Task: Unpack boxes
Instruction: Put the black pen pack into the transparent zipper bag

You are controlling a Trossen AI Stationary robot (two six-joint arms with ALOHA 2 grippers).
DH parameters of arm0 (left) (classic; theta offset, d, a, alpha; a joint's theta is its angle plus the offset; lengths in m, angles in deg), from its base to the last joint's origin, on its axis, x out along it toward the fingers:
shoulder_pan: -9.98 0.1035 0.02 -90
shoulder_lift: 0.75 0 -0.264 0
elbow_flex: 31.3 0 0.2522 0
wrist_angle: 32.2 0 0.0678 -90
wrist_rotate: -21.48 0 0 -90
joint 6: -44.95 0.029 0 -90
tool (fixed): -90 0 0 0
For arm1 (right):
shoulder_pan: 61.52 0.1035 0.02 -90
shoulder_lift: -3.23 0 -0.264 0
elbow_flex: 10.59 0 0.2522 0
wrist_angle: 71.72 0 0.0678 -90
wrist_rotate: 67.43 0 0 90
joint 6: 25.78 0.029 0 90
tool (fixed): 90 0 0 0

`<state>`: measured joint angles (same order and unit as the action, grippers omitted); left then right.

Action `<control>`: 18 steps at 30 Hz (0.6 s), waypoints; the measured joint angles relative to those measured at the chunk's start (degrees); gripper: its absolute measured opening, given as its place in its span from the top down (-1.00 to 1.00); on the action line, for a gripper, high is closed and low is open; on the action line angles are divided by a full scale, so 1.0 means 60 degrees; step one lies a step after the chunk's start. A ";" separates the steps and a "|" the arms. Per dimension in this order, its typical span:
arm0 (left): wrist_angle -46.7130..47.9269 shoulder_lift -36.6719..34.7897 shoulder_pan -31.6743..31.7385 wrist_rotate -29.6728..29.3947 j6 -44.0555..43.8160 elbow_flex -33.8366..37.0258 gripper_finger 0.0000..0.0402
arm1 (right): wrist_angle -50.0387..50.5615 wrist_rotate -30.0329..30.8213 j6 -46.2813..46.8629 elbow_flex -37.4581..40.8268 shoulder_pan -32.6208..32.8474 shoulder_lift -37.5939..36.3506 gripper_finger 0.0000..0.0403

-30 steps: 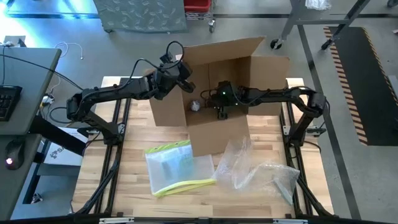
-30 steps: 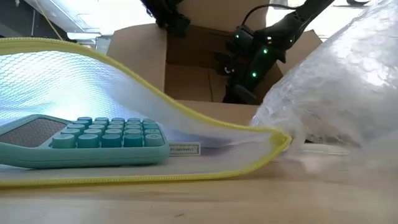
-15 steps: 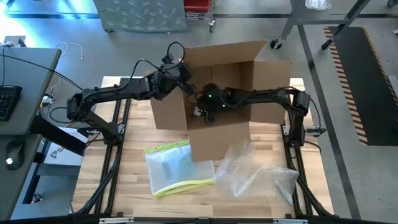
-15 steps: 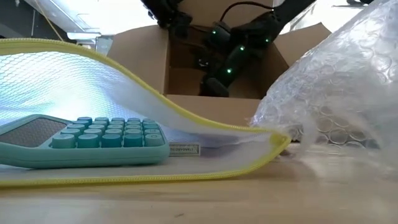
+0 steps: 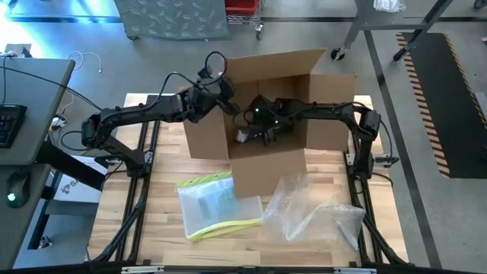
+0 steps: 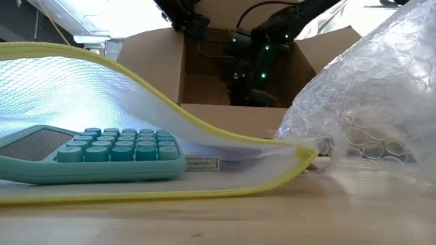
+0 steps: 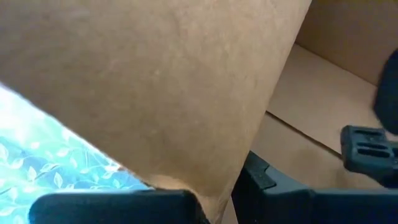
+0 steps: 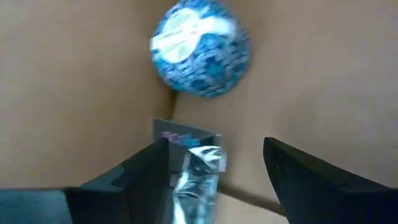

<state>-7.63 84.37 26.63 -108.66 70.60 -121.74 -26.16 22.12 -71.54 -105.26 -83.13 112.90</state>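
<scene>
The brown cardboard box (image 5: 266, 99) stands open at the table's far middle, and its near flap (image 5: 266, 164) slopes down outward. My left gripper (image 5: 226, 99) is shut on the box's left wall. My right gripper (image 8: 214, 180) reaches down into the box, open. On the box floor lie a blue-and-white ball (image 8: 200, 53) and a silvery foil packet (image 8: 193, 168). The packet lies between the open fingers, close to one of them. In the high view the ball (image 5: 242, 135) shows just left of the gripper. My left gripper pinches the upper edge of the box's left wall (image 7: 205, 180) between its two fingers, one inside the box and one outside. It comes nearly level from the table's left. The box stays on the table. Whether my right gripper touches the foil packet, I cannot tell.
A clear sleeve with a yellow edge (image 5: 209, 204) holds a teal calculator (image 6: 102, 153) at the near middle of the table. Crinkly bubble wrap (image 5: 316, 209) lies to its right. A desk with a keyboard (image 5: 7, 122) stands beyond the table's left side.
My right gripper has gone toward the box's left wall, deeper over the ball and packet, and has tipped more steeply down while its wrist rolled. My left gripper has kept its hold on the box wall.
</scene>
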 joint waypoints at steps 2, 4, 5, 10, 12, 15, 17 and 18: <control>0.0001 -0.0004 0.0003 0.0033 0.0014 0.0000 0.85 | 0.0070 -0.0300 0.0089 0.0013 -0.0180 0.0118 -0.23; 0.0001 -0.0004 -0.0008 0.0044 0.0007 0.0000 0.85 | 0.0099 -0.0498 0.0106 0.0016 -0.0342 0.0203 -0.23; 0.0001 0.0000 -0.0014 0.0052 0.0011 0.0000 0.85 | 0.0091 -0.0717 0.0074 0.0016 -0.0401 0.0247 -0.23; 0.0019 0.0000 -0.0008 0.0061 -0.0012 0.0000 0.85 | 0.0457 -0.1759 0.0088 0.0016 -0.0529 0.0496 -0.23; 0.0028 0.0000 -0.0011 0.0058 -0.0019 0.0000 0.85 | 0.0540 -0.1919 0.0107 0.0016 -0.0521 0.0600 -0.23; 0.0033 0.0000 -0.0011 0.0069 -0.0023 0.0000 0.85 | 0.0750 -0.2006 0.0081 0.0002 -0.0521 0.0756 -0.18; 0.0041 0.0000 -0.0008 0.0069 -0.0023 0.0004 0.85 | 0.0807 -0.2102 0.0103 0.0002 -0.0518 0.0790 -0.09; 0.0026 0.0000 -0.0008 0.0069 -0.0015 0.0004 0.85 | 0.0803 -0.2152 0.0112 0.0002 -0.0518 0.0790 -0.03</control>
<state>-7.47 84.37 26.58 -108.24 70.51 -121.72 -21.34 9.21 -70.87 -105.25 -86.23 117.64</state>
